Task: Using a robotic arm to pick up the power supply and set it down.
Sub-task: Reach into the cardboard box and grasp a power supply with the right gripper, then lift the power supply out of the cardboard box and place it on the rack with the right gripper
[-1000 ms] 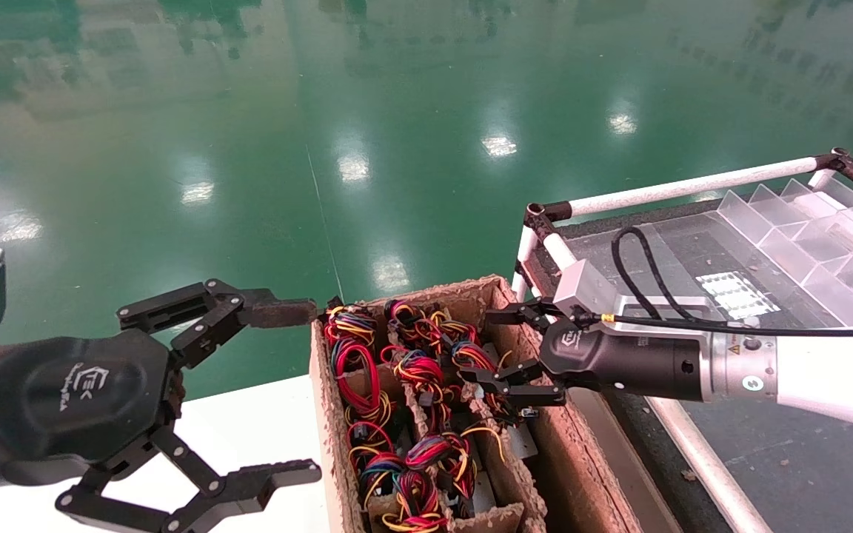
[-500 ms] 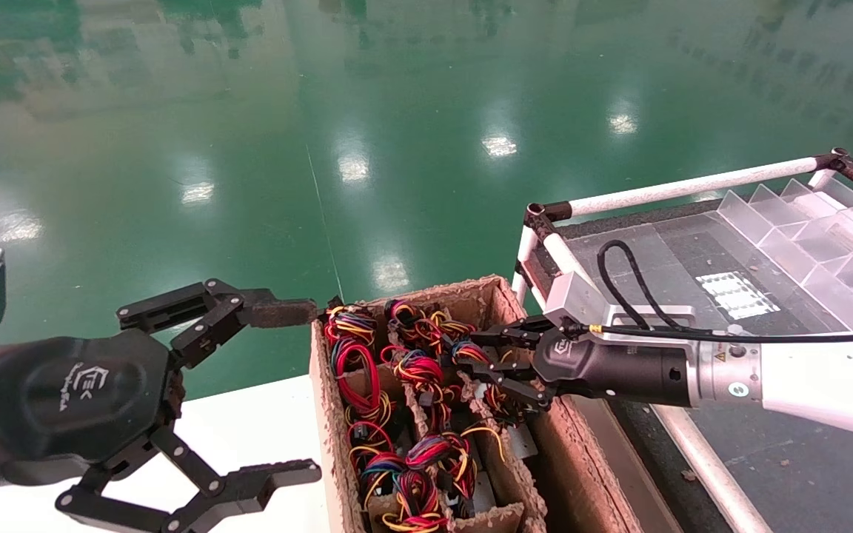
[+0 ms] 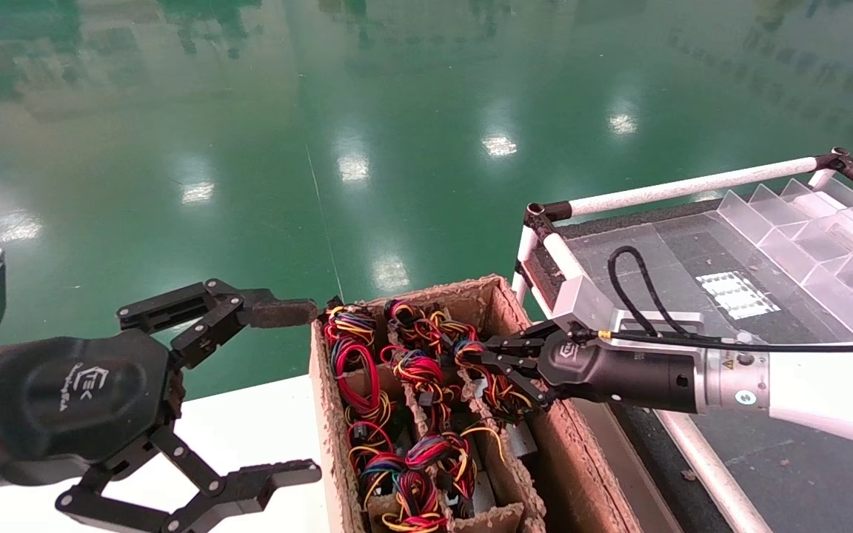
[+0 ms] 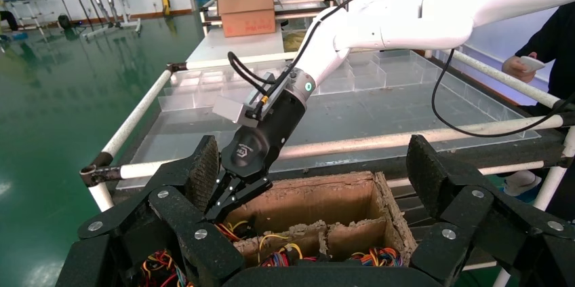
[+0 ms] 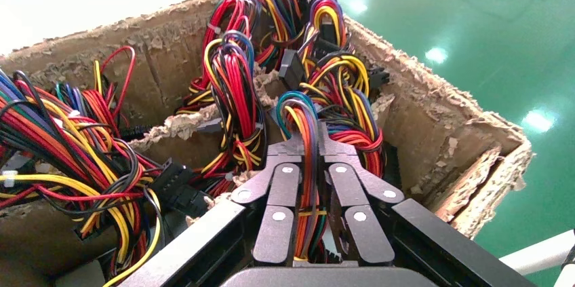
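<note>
Right arm reaches in from the right, white forearm nearly level, black cable loop arching over the silver collar. The robotic arm's gripper is tipped slightly down into the right-hand column of the cardboard box. In the right wrist view its fingers are drawn together around a looped wire bundle of red, yellow, blue and black strands, the strands running straight down between the two finger linkages. Grip is on the wires, not on metal.

The power supply belonging to that bundle sits low in its pulp-card cell near the box's right wall; only a sliver of silver-grey casing shows under the wires in the head view. It cannot be told whether it is clear of the cell floor.

Other alike units fill the neighbouring cells, each topped by its own coloured wire coil.

Left gripper hangs parked over the white table, just left of the box, fingers spread wide, holding nothing. From the left wrist view the right gripper shows dipped at the box's rim.

Beside the box on the right, a white-tube rack carries clear divided trays.
</note>
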Tool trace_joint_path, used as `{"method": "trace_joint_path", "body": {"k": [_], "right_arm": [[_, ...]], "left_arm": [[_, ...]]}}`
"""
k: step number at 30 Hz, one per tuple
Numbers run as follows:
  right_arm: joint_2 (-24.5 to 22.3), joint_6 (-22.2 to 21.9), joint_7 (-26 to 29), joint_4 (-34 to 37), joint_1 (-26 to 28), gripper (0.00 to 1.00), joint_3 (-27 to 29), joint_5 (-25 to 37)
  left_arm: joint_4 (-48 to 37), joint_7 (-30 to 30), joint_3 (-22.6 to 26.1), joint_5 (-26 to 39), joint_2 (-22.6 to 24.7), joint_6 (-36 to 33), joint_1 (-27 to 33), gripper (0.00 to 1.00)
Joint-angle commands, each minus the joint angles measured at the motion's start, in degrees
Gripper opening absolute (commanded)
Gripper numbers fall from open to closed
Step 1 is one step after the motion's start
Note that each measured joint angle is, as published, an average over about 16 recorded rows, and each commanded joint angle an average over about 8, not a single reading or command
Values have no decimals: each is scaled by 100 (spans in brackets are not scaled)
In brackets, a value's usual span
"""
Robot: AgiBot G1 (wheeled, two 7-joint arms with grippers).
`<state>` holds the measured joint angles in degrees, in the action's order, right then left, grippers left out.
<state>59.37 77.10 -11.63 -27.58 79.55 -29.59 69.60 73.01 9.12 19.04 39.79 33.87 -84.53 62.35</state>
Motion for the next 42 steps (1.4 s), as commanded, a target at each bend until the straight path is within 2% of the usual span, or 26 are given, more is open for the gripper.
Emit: {"method": "trace_joint_path", "body": {"k": [1,21,27,34,42], "right_arm": [[-11,19,-29,-5,-4,0,16,-24],[-658,396,-49,-497,73,0,682,-969],[-866,613,195,-567,337,0,753,-1084],[-1143,721,369,-586,777,0,722,-940],[-1300,724,258,-276,1280,0,722,-790]], "left_arm": [[0,0,0,0,0,0,0,100],[0,-1,3,-2,-1,1,1,100],[0,-2,4,-3,-1,2,1,100],[0,-2,5,-3,-2,2,1,100],[0,-3,6,-4,-2,2,1,100]]}}
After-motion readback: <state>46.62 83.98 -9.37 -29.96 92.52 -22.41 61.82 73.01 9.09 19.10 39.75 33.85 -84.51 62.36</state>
